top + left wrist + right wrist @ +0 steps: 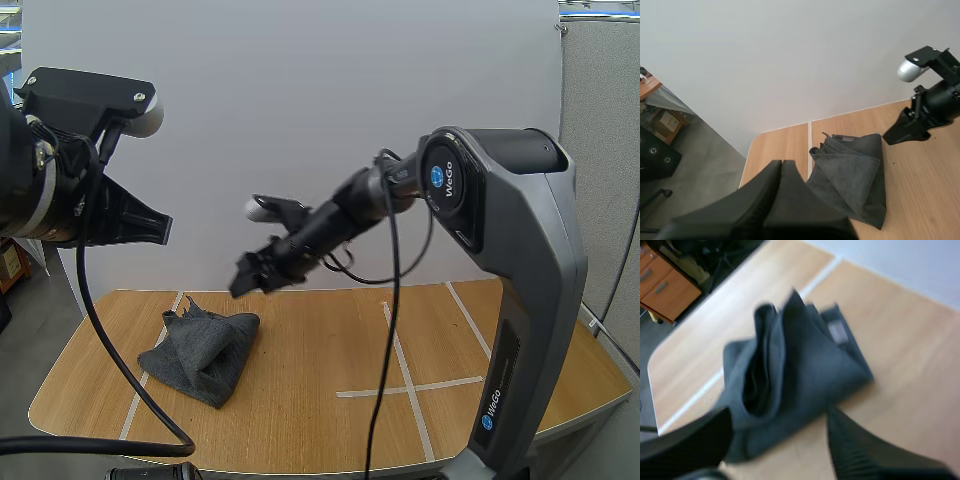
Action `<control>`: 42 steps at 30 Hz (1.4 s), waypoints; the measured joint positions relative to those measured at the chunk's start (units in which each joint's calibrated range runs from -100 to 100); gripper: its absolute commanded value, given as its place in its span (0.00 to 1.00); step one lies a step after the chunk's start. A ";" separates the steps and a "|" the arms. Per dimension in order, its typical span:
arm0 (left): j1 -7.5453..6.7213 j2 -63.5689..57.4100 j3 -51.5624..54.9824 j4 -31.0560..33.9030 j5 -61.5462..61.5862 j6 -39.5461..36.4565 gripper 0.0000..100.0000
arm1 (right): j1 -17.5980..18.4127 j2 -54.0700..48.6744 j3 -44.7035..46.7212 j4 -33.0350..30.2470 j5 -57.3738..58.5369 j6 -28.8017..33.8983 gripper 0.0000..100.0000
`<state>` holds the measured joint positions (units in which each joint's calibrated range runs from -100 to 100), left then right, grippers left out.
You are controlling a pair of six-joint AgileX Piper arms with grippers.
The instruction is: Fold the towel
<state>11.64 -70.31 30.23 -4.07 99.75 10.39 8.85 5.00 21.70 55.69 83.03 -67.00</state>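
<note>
Closest in, the left gripper (781,163) hangs high off the table (300,410), way up at about 10 o'clock from the towel (205,350). Its fingers are pressed together into one dark wedge, clenched on nothing. It's well apart from the cloth, so it's not blocking anything down there.

On the wood there are strips of white tape (405,372). One runs front to back under the towel's left side. Another runs front to back, with a cross strip meeting it, off at 3 o'clock from the towel.

The towel is dark grey and sits on the left half of the table in a loose, lumpy fold, roughly a triangle. There's a small label on it in the right wrist view. Nothing else lies on or against it.

The right gripper (252,275) floats in the air at about 1 o'clock from the towel, fingers spread apart and holding nothing, not touching the cloth.

For room, there's a bare stretch of wood from the towel out to the left edge at 9 o'clock. There's lots of open table toward 3 and 6 o'clock. The towel's far tip comes near the back edge at 12 o'clock, with a plain white wall (300,100) past that.
</note>
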 measured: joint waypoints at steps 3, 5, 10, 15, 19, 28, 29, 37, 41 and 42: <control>0.00 0.00 0.00 0.00 0.00 0.35 0.00 | -1.98 0.00 3.49 -2.01 4.20 -0.12 0.00; 0.00 0.00 0.00 0.00 -0.25 0.38 0.00 | -3.87 0.00 5.58 -2.01 10.55 -1.42 0.00; 0.00 0.00 0.00 0.00 -1.27 0.46 0.00 | -7.79 -1.60 7.59 -1.56 14.78 -3.64 0.00; 0.00 0.00 0.00 0.08 -1.27 0.46 0.00 | -10.35 -7.83 10.99 -2.76 14.93 -5.24 0.00; 0.00 0.00 0.00 0.08 -1.27 0.46 0.00 | -10.81 -14.32 14.59 -5.71 14.93 -5.69 0.00; 0.00 0.00 0.59 -2.14 -1.27 10.46 0.00 | -10.81 -27.88 24.03 -8.45 15.62 -6.47 0.00; 0.00 0.00 1.29 -3.12 -1.27 12.12 0.00 | -10.81 -29.32 25.27 -8.75 15.62 -6.56 0.00; 0.00 5.53 11.59 -7.02 -4.12 19.60 0.00 | -10.81 -40.36 31.51 -10.65 15.74 -5.82 0.00; 0.00 10.59 15.40 -11.85 -9.66 24.21 0.00 | -10.81 -44.98 32.74 -11.64 15.94 -3.91 0.00; 0.00 12.13 15.96 -13.56 -10.48 26.21 0.00 | -10.81 -45.90 32.78 -11.92 15.94 -3.42 0.00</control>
<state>11.64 -58.17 46.19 -17.63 89.27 36.59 -1.96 -40.89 54.48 43.77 98.97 -70.42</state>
